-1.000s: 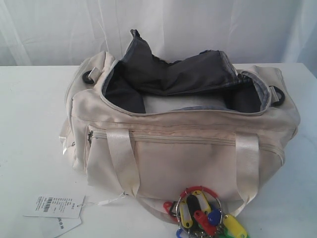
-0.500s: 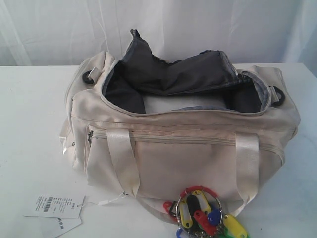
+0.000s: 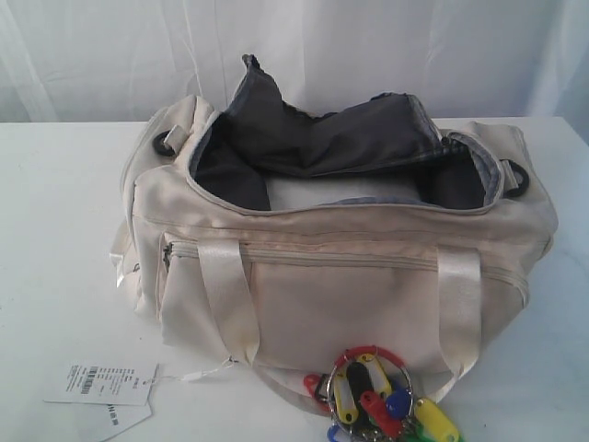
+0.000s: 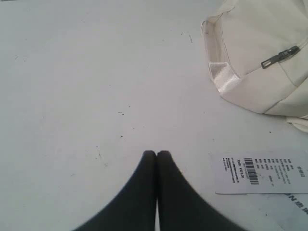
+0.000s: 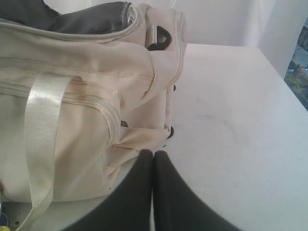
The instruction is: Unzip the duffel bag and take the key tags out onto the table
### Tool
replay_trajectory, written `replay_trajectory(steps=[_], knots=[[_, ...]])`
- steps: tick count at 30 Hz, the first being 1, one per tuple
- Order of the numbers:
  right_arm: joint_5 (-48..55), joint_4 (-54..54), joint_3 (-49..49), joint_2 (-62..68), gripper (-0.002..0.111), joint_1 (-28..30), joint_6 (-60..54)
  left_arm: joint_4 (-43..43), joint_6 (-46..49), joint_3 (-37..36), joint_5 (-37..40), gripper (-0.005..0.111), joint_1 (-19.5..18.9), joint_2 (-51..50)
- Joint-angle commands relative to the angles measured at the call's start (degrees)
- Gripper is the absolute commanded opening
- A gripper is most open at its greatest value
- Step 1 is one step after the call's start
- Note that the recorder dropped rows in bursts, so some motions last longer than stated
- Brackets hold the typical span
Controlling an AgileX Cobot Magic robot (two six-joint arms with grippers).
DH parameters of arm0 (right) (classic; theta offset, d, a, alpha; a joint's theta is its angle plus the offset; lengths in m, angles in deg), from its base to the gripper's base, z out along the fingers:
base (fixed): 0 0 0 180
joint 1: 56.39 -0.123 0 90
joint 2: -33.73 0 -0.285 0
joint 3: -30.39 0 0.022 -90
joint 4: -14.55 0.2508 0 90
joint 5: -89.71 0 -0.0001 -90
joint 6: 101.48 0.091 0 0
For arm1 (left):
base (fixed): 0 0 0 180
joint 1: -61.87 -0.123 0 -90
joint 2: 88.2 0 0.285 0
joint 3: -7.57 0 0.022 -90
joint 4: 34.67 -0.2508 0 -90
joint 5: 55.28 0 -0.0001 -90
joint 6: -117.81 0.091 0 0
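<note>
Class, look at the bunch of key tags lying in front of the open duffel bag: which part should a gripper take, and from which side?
Probably the middle of the key tags, where their rings join, coming straight down from above. The duffel bag and its ribbon handle stand right behind the bunch, and a single tag would likely swing loose.

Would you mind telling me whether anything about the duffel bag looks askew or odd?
On the duffel bag, the grey lining is pulled up, crumpled, above the open top. The key tags lie outside, against its front. Nothing looks spilled or damaged.
</note>
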Motion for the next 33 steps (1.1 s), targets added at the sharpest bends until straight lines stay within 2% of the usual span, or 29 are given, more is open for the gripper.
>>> replay_trajectory(steps=[1,33], knots=[[-0.59,-0.12,0.15,-0.39,0.0,-0.23,0.0,0.36,-0.08,-0.15,0.01,0.0,-0.05,0.23],[0.51,-0.12,0.15,-0.39,0.0,-0.16,0.0,0.36,-0.08,-0.15,0.01,0.0,-0.05,0.23]])
